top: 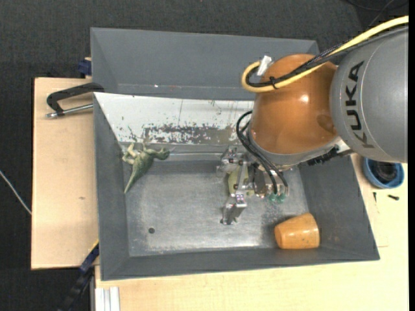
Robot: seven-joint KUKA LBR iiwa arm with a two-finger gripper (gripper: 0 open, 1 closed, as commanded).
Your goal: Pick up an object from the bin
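Observation:
My gripper (235, 203) hangs over the middle of the bin floor, right of centre, below the arm's orange cover. Its metal fingers point down, with a yellow-green object seen between them. An orange rounded block (297, 232) lies at the bin's front right, a little to the right of and below the gripper, apart from it. A green toy dinosaur (140, 159) lies at the back left of the floor, far from the gripper.
A small dark speck (152, 230) sits on the floor at the front left. The arm and its orange cover hide the bin's back right part. The bin's sloped walls close in on all sides.

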